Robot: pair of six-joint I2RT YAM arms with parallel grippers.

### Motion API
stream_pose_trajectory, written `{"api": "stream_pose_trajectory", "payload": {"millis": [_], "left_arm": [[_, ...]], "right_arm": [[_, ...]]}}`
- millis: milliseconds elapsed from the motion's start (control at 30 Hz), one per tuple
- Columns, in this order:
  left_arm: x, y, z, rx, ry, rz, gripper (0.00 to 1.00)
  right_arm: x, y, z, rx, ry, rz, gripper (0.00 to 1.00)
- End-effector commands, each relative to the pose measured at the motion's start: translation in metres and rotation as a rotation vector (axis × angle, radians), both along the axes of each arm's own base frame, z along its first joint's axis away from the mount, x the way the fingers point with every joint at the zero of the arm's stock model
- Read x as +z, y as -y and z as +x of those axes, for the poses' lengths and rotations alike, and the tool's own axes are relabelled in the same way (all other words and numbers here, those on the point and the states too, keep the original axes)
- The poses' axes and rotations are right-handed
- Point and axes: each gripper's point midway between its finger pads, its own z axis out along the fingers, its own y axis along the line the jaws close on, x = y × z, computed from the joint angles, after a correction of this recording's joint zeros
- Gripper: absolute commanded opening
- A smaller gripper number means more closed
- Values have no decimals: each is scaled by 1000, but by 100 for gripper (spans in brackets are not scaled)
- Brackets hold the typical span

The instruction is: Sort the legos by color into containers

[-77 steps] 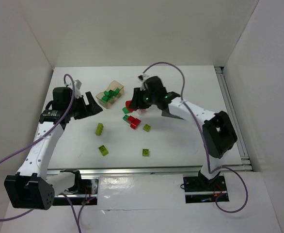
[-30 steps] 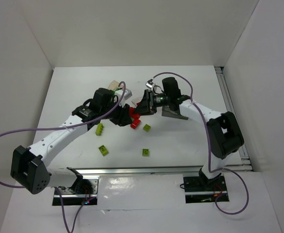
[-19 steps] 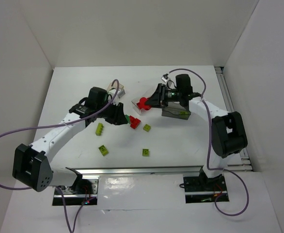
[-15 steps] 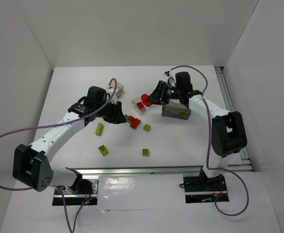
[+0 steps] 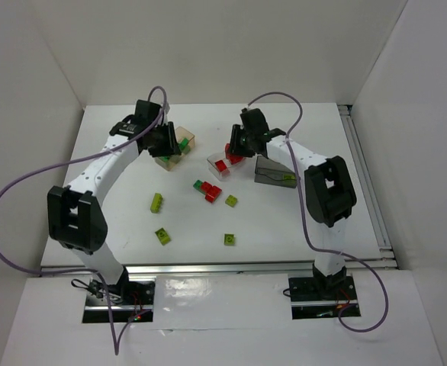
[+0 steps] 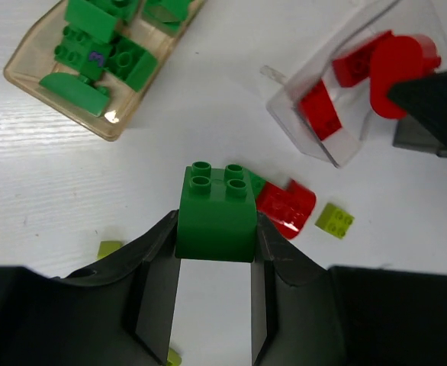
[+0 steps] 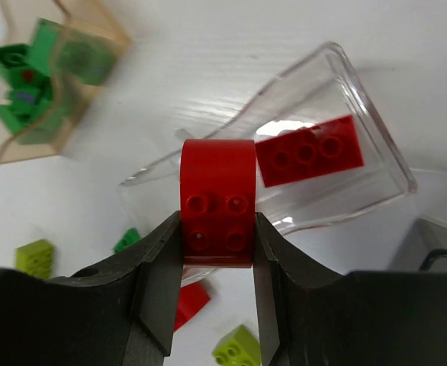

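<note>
My left gripper (image 6: pixel 216 225) is shut on a dark green lego (image 6: pixel 215 212); in the top view it (image 5: pixel 167 142) hangs at the tan container (image 5: pixel 185 139), which holds several dark green legos (image 6: pixel 105 57). Over the far rim of the clear container (image 7: pixel 376 156) my right gripper (image 7: pixel 217 221) is shut on a red lego (image 7: pixel 217 200). Another red lego (image 7: pixel 307 156) lies inside that container. On the table lie a red lego (image 5: pixel 213 191), a green one (image 5: pixel 198 184) and several yellow-green ones (image 5: pixel 156 202).
The smoky grey container (image 5: pixel 275 172) stands just right of the clear one (image 5: pixel 218 165), under the right arm. Loose yellow-green bricks (image 5: pixel 162 235) (image 5: pixel 229 239) (image 5: pixel 231 200) are spread toward the near edge. White walls close the table at the back and sides.
The left gripper has carried the green lego from the middle of the table back and left to the tan container. The right gripper has shifted slightly over the clear container with the red lego.
</note>
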Motion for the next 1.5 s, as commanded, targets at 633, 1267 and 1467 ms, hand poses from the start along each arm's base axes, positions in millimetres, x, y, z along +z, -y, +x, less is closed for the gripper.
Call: {"api": "stream_pose_trajectory", "payload": {"millis": [633,1267,1467], "left_arm": [[-42,-31,66,179,-113,86,0],[16,-13,79,130,24,98,85],[19,-43,10,194,-9,97,71]], "right_arm": [[86,56,-23,-178,256,-102,80],[84,66,-86,-112,223,-130,79],[38,-19,-135,181,145,-167,82]]}}
